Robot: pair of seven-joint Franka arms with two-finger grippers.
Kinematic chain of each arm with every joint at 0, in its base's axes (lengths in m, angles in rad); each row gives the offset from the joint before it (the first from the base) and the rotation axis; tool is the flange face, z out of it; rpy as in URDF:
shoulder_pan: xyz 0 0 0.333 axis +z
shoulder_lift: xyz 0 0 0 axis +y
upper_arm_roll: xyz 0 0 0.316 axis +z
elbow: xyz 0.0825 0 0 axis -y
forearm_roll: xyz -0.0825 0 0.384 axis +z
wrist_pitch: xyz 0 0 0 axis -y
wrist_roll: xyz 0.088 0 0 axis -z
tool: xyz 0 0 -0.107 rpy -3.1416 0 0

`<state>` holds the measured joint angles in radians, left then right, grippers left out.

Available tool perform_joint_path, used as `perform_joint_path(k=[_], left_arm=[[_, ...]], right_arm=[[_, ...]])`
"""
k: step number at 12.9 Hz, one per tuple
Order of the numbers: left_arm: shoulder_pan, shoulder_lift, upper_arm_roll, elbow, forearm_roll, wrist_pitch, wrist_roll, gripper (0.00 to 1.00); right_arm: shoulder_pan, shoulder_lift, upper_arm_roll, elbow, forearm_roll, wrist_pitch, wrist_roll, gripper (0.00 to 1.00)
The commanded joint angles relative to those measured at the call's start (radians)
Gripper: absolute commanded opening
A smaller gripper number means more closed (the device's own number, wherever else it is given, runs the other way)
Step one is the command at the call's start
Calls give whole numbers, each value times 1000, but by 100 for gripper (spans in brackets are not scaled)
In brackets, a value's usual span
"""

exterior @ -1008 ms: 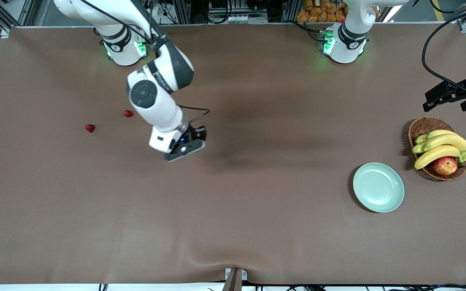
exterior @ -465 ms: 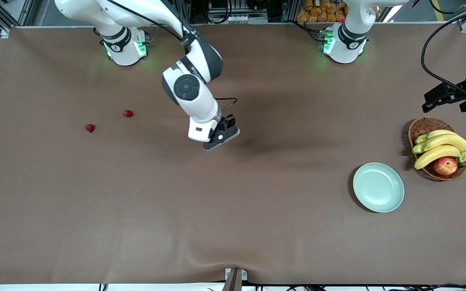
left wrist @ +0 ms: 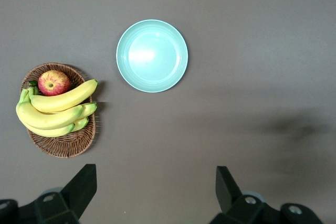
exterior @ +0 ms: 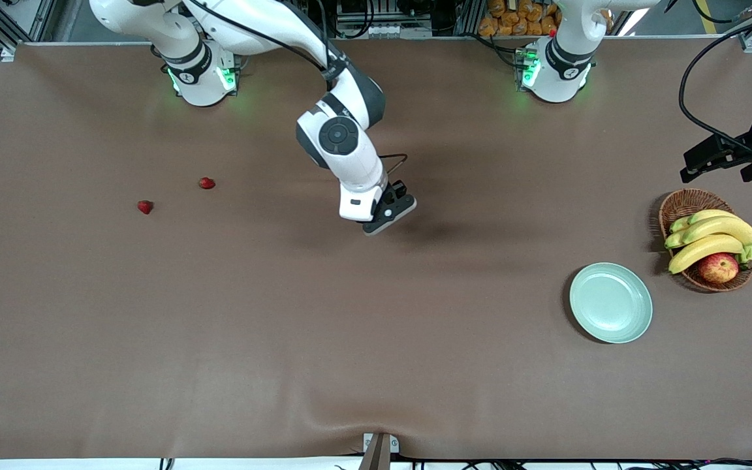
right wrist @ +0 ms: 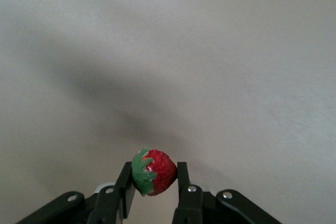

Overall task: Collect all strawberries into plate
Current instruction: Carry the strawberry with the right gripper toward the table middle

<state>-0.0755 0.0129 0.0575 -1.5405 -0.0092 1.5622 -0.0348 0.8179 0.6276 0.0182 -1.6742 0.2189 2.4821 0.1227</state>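
My right gripper (exterior: pixel 389 212) is up over the middle of the table, shut on a red strawberry (right wrist: pixel 155 172) with a green cap. Two more strawberries lie on the table toward the right arm's end, one (exterior: pixel 206 183) farther from the front camera than the other (exterior: pixel 145 207). The pale mint-green plate (exterior: pixel 611 302) is empty toward the left arm's end; it also shows in the left wrist view (left wrist: pixel 151 55). My left gripper (left wrist: pixel 155 195) is open and empty, waiting high above the table near the basket.
A brown wicker basket (exterior: pixel 679 210) with bananas (exterior: pixel 709 236) and a red-yellow apple (exterior: pixel 718 267) stands beside the plate at the left arm's end. It also shows in the left wrist view (left wrist: pixel 63 142). The table is covered in brown cloth.
My right gripper has moved with the strawberry from near the two lying berries toward the middle of the table, closer to the plate. The left arm has barely moved.
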Motion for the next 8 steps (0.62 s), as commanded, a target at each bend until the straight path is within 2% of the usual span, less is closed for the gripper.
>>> perform_joint_path(k=[1, 3, 6, 7, 8], left_arm=[[8, 4, 2, 8, -31, 2, 15, 100], [8, 7, 4, 10, -31, 2, 15, 100], [8, 9, 4, 10, -31, 2, 15, 100], [8, 9, 4, 10, -31, 2, 15, 100], [8, 9, 4, 10, -31, 2, 15, 100]], right_arm=[[26, 105, -15, 106, 4, 33, 11, 1], [32, 153, -17, 120, 1, 92, 9, 1], [40, 211, -18, 171, 1, 120, 8, 13], [43, 222, -21, 185, 1, 121, 9, 28], [44, 221, -23, 186, 1, 120, 9, 64]])
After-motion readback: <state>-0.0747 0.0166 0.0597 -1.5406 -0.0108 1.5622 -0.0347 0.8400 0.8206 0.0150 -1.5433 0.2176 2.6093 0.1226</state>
